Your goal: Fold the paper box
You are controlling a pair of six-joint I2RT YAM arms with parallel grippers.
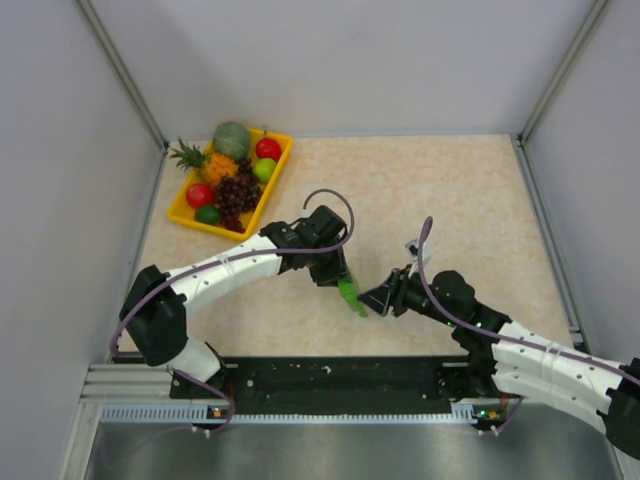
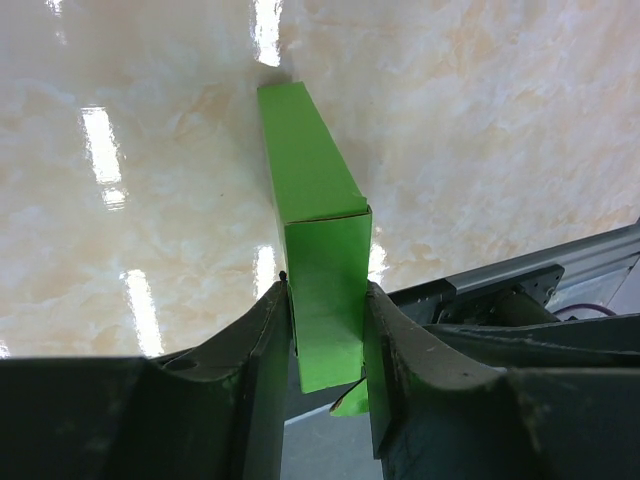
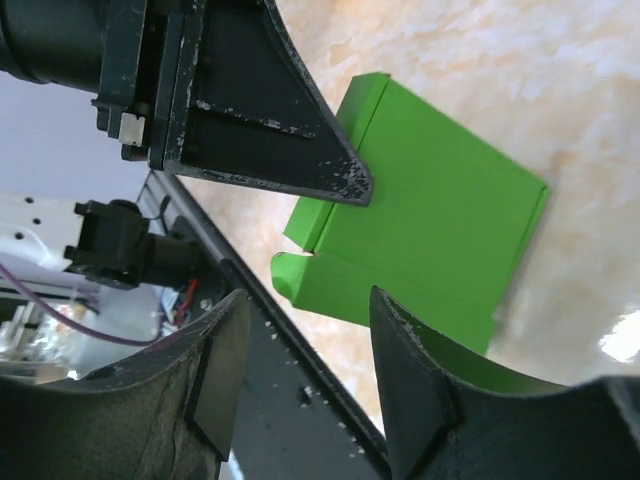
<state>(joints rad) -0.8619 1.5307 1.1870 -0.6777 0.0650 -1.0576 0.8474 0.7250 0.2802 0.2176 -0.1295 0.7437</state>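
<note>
Paper box [image 2: 325, 300], edges between left fingers [image 2: 250, 385]

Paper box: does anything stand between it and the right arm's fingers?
Nothing visible does. The right gripper has its fingers open at the flapped edge of the paper box. The left gripper clamps the box elsewhere, outside that gap.

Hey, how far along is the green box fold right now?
Not done yet: the paper box looks mostly folded into a slim sleeve. In hand: the left end effector clamps it, with the right end effector open beside it. Left: an end flap sticks out, untucked.
</note>
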